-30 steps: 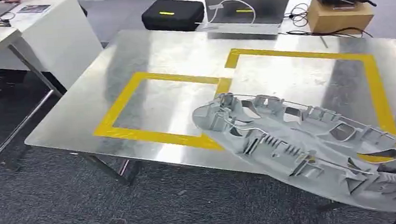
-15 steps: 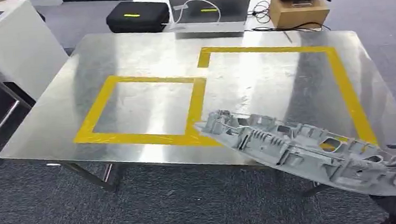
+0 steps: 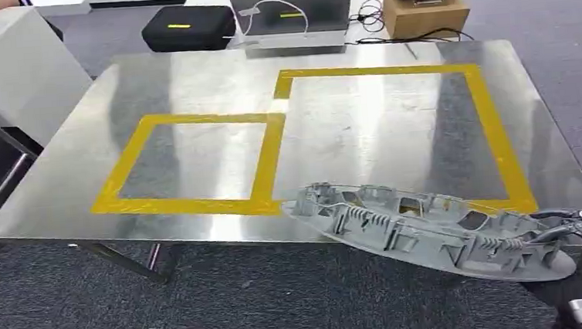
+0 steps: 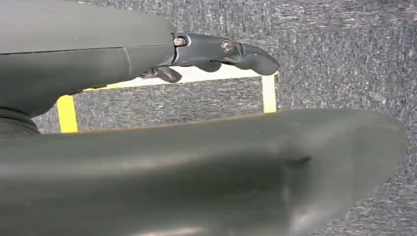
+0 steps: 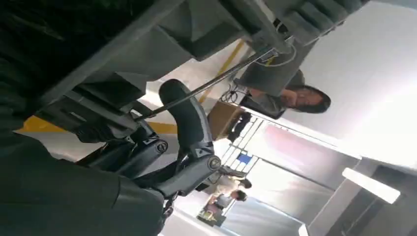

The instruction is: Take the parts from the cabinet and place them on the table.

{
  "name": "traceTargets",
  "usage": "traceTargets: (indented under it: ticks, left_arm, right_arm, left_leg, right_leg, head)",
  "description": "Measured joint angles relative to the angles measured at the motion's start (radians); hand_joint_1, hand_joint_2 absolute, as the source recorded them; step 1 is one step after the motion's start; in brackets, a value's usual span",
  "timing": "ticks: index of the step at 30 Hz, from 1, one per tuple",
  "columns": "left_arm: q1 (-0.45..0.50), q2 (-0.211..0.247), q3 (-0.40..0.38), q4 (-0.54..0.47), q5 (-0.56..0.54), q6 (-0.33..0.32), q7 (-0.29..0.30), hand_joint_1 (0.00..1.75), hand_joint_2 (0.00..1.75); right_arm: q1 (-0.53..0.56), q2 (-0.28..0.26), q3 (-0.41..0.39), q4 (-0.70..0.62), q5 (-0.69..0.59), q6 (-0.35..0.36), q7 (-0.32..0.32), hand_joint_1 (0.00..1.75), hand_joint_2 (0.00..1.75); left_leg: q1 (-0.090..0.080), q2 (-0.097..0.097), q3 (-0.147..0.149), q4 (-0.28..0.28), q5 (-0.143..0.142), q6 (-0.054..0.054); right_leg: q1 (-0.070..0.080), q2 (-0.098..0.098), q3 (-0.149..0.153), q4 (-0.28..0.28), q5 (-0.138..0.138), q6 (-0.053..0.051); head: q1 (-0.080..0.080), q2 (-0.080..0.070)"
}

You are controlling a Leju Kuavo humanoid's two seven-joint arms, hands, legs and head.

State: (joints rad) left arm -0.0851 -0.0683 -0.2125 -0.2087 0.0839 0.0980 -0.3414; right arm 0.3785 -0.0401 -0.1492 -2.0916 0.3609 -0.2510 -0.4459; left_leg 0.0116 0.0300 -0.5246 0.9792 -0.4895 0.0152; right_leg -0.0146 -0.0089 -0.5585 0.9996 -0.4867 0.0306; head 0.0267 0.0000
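The whole view is shifting as the robot is closing on the tabletop (image 3: 189,79), and the grey part (image 3: 424,229) is dropping lower, now overhanging the near edge. The right hand (image 3: 578,226) is gripping its end, fingers (image 5: 184,115) wrapped on it. The left hand (image 4: 216,51) is hanging over the floor, fingers nearly straight and holding nothing. Set-down looks close.

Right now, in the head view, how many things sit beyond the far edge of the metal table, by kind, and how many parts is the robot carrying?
Grey part, in the right hand: 1
Black case: 1
Laptop: 1
Cardboard box: 1
Total: 4
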Motion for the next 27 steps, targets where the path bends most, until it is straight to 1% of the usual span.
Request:
traceTargets:
  ticks: [1,2,5,8,11,13,14,16,19,22,25,27]
  left_arm:
    - [-0.002,0.0,0.0,0.0,-0.001,-0.003,0.001,0.0,0.0]
    - [-0.003,0.0,0.0,0.0,-0.005,-0.008,0.002,0.0,0.0]
    - [-0.009,0.0,0.0,0.0,-0.021,-0.015,0.009,0.0,0.0]
    - [-0.014,0.001,0.0,0.0,-0.031,-0.025,0.016,0.0,0.0]
    - [-0.019,0.0,-0.001,0.0,-0.043,-0.033,0.02,0.0,0.0]
    - [-0.022,0.0,-0.002,0.0,-0.055,-0.044,0.031,0.0,0.0]
    - [-0.023,0.0,-0.003,0.0,-0.06,-0.048,0.037,0.0,0.0]
    - [-0.027,-0.002,-0.006,0.0,-0.067,-0.055,0.039,0.0,0.0]
    - [-0.027,-0.003,-0.01,0.0,-0.091,-0.063,0.063,0.0,0.0]
    - [-0.033,-0.005,-0.021,0.0,-0.116,-0.071,0.083,0.0,0.0]
    - [-0.05,-0.009,-0.034,-0.005,-0.134,-0.082,0.08,0.0,0.0]
    - [-0.063,-0.012,-0.034,-0.009,-0.139,-0.085,0.071,0.0,0.0]
  right_arm:
    - [-0.01,-0.012,0.0,0.015,0.003,0.007,0.011,1.75,1.75]
    - [-0.022,-0.026,-0.005,0.035,0.015,0.017,0.027,1.75,1.75]
    - [-0.064,-0.072,-0.027,0.104,0.053,0.05,0.07,1.75,1.75]
    - [-0.113,-0.126,-0.052,0.178,0.077,0.088,0.097,1.75,1.75]
    - [-0.163,-0.183,-0.063,0.249,0.114,0.143,0.148,1.75,1.75]
    - [-0.213,-0.224,-0.061,0.318,0.15,0.191,0.19,1.75,1.75]
    - [-0.243,-0.248,-0.054,0.361,0.174,0.208,0.209,1.75,1.75]
    - [-0.304,-0.29,-0.032,0.448,0.204,0.221,0.23,1.75,1.75]
    - [-0.38,-0.329,0.006,0.535,0.261,0.246,0.256,1.75,1.75]
    - [-0.462,-0.366,0.068,0.615,0.314,0.268,0.306,1.75,1.75]
    - [-0.572,-0.402,0.126,0.742,0.346,0.283,0.348,1.75,1.75]
    - [-0.653,-0.422,0.161,0.833,0.371,0.294,0.355,1.75,1.75]
  left_leg:
    - [0.002,0.0,0.0,0.0,-0.001,-0.013]
    - [0.003,0.0,0.0,0.0,-0.001,-0.018]
    - [0.002,0.0,-0.001,0.001,-0.001,-0.019]
    - [0.0,0.0,-0.002,0.004,-0.001,-0.019]
    - [-0.002,0.001,-0.003,0.007,-0.001,-0.018]
    - [-0.003,0.001,-0.006,0.008,-0.001,-0.017]
    - [-0.003,0.001,-0.006,0.009,-0.001,-0.017]
    - [-0.004,0.001,-0.005,0.01,0.0,-0.015]
    - [-0.005,0.001,-0.006,0.012,0.001,-0.014]
    - [-0.005,0.003,-0.005,0.012,0.001,-0.014]
    - [-0.005,0.003,-0.005,0.013,0.002,-0.012]
    - [-0.005,0.003,-0.005,0.014,0.003,-0.011]
  right_leg:
    - [0.001,0.0,0.0,0.001,0.0,0.0]
    - [0.002,0.0,0.0,0.001,0.0,0.0]
    - [0.001,0.0,0.0,0.001,0.002,-0.002]
    - [0.0,0.0,0.001,0.001,0.004,-0.001]
    - [-0.002,0.001,0.001,0.001,0.006,0.002]
    - [-0.004,0.002,0.001,0.001,0.008,0.004]
    - [-0.005,0.002,0.001,0.001,0.008,0.005]
    - [-0.005,0.002,0.0,0.001,0.009,0.007]
    - [-0.005,0.002,0.0,0.001,0.011,0.008]
    - [-0.005,0.005,0.0,0.001,0.013,0.009]
    - [-0.005,0.005,0.001,0.0,0.013,0.01]
    - [-0.005,0.005,0.001,0.0,0.014,0.011]
  head:
    - [0.0,0.0]
    - [0.001,0.0]
    - [0.0,0.0]
    - [0.001,0.0]
    - [0.001,0.0]
    - [0.001,0.0]
    - [0.001,0.0]
    - [0.001,0.0]
    - [0.0,0.0]
    - [0.0,0.0]
    - [0.001,0.0]
    - [0.001,0.0]
